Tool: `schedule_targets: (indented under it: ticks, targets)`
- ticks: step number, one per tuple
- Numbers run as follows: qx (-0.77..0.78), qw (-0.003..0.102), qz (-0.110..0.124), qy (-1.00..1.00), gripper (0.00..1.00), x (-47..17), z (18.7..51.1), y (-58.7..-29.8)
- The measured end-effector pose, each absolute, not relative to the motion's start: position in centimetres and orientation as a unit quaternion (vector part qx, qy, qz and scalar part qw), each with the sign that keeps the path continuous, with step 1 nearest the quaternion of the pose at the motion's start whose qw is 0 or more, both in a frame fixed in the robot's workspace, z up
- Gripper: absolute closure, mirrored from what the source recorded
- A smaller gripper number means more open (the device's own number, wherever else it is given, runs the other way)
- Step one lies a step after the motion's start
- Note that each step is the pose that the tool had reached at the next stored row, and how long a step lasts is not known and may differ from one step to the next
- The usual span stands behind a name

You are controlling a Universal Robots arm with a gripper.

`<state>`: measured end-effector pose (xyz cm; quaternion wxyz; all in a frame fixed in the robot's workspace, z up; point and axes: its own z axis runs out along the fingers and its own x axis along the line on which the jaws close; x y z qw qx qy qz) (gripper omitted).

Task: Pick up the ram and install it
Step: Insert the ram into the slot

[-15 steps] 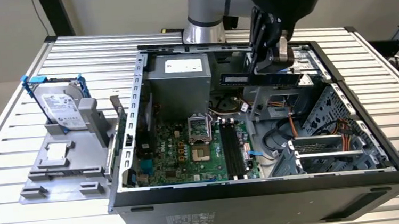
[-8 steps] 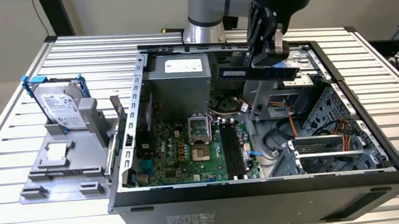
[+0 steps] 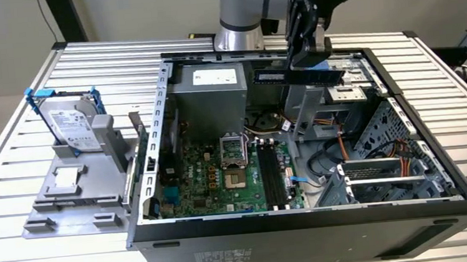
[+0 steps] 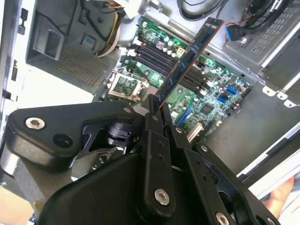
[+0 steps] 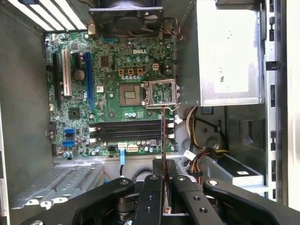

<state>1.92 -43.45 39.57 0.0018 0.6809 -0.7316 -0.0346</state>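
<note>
The gripper [image 3: 310, 62] was clamped on the ram [image 3: 283, 77], pinching the stick near its middle. It hung level in the air over the far side of the open computer case [image 3: 307, 216], well above the motherboard [image 3: 212, 176]. The pick-up looked done, and I judged the work to be in the carry towards the black memory slots [image 3: 272, 178], all of which looked empty. In both wrist views the ram [image 5: 163, 136] lay crosswise to the slots [image 5: 129, 131]. Seating it would call for turning it parallel and squaring its edge over one slot.
</note>
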Motion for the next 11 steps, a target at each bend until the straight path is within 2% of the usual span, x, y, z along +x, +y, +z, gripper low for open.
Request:
schedule_targets:
  ticks: [11]
  targets:
    - [0.689, 0.002, -0.035, -0.724, 1.00, 1.96, 39.57, -42.61]
